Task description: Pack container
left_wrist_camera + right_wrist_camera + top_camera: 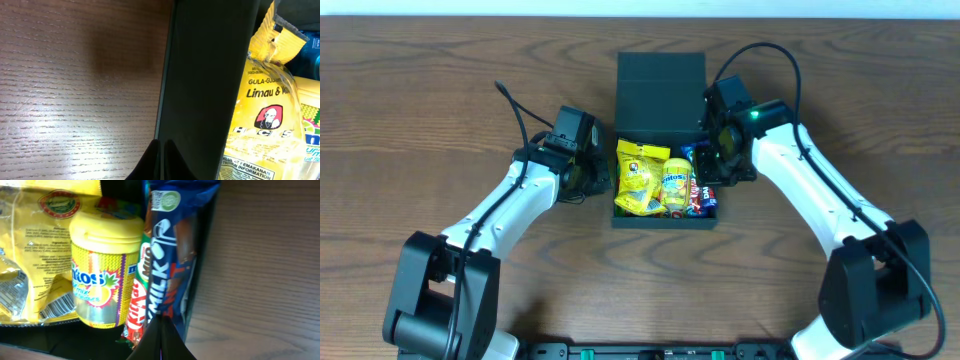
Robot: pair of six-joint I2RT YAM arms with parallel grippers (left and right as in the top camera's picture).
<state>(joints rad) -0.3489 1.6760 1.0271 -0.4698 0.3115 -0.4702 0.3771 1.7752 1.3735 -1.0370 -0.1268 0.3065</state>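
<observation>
The dark teal container (665,222) stands mid-table with its flap lid (660,90) open toward the back. Inside lie a yellow candy bag (638,180), a yellow jar (676,185), a red KitKat (137,305) and a blue chocolate bar (167,255). My left gripper (607,180) is shut on nothing, just outside the container's left wall (210,75). My right gripper (712,170) is above the container by the right wall (204,245). Its fingers (161,330) are shut on nothing, above the blue bar.
Bare wooden tabletop (440,120) surrounds the container on all sides. The yellow bag (265,110) fills the container's left half, and the jar (102,275) lies beside it. Both arms reach in from the front corners.
</observation>
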